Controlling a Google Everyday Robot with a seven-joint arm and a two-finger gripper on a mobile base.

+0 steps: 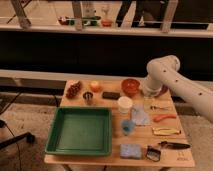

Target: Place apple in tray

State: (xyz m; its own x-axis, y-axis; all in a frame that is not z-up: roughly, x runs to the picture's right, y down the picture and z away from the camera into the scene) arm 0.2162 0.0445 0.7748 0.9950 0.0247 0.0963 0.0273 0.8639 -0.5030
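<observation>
The apple (95, 85), small and yellow-orange, sits at the back of the wooden table between the dark red grape bunch (74, 90) and the orange-red bowl (130, 86). The large green tray (56, 134) lies empty on the front left of the table. My white arm comes in from the right. Its gripper (149, 94) hangs over the back right of the table, just right of the bowl, about two hand-widths above the surface. It is well to the right of the apple and holds nothing that I can see.
A small metal cup (89, 97), a black block (111, 95), a white cup (125, 104), a blue cloth (140, 117), a blue cup (127, 127), a blue sponge (130, 150), an orange item (164, 118), a yellow item (166, 131) and a black utensil (173, 145) fill the table's middle and right.
</observation>
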